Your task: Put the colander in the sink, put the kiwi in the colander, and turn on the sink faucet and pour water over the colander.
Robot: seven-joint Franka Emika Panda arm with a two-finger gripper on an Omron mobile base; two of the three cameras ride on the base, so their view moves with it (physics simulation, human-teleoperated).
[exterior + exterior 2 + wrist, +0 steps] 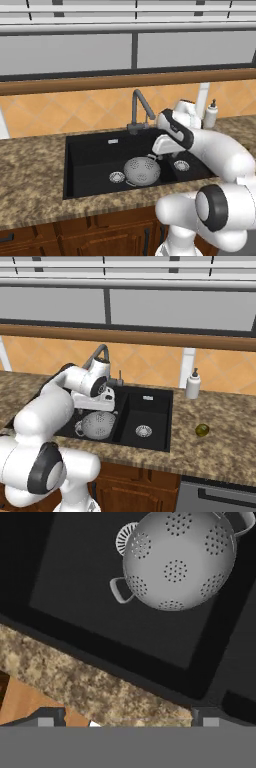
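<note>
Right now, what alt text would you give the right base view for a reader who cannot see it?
A silver colander sits in the left basin of a black double sink, with the white robot arm bent over it. A small green kiwi lies on the speckled counter right of the sink, near a white soap dispenser.

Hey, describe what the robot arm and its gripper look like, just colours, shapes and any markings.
The arm is glossy white, built of fat rounded segments joined by dark grey to black bands and round joint caps. No cables or markings are visible. The hand is a white blocky body; the gripper ends in two small dark grey squared fingertips with lighter grey pads.
</note>
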